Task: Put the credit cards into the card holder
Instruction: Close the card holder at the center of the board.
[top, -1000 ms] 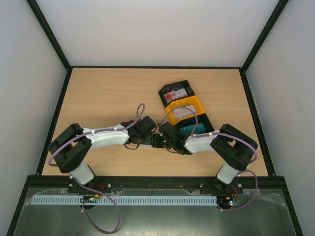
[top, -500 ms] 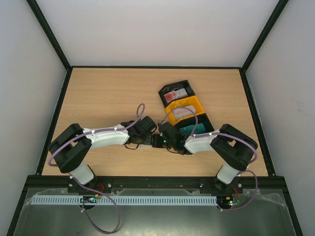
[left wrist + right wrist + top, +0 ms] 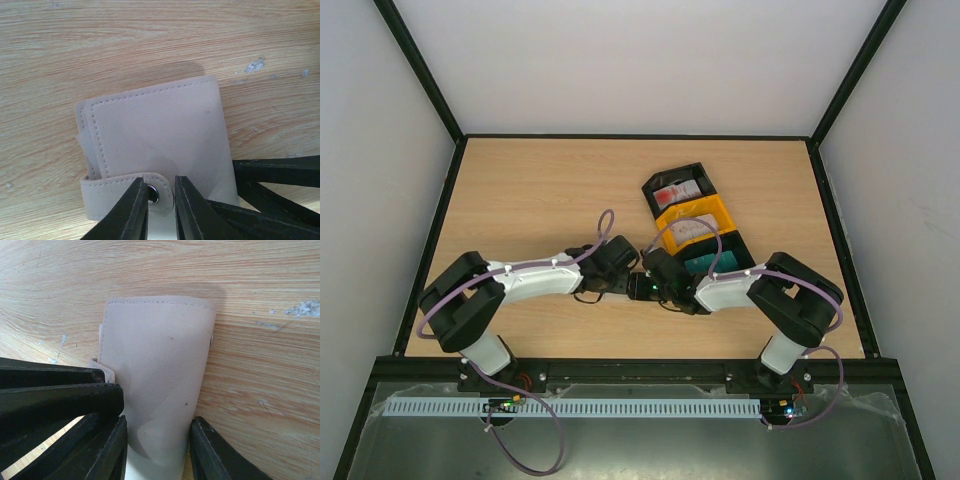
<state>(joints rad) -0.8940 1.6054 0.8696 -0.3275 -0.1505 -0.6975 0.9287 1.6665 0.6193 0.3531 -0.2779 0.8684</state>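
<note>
The card holder (image 3: 160,130) is a closed beige wallet flat on the wood, its snap strap (image 3: 120,192) wrapped over its left edge. My left gripper (image 3: 161,200) is closed narrowly on the strap's tab at the snap. My right gripper (image 3: 157,450) clamps the card holder (image 3: 160,355) at its right edge. In the top view both grippers (image 3: 625,280) (image 3: 647,285) meet at the table's middle and hide the wallet. The credit cards lie in bins: a white and red one (image 3: 677,191), a pale one (image 3: 690,229), a teal one (image 3: 705,263).
Three open bins stand in a row just right of the grippers: a far black one (image 3: 695,170), an orange one (image 3: 720,213) and a near black one (image 3: 740,252). The right gripper's fingers (image 3: 280,172) show in the left wrist view, the left's fingers (image 3: 50,397) in the right.
</note>
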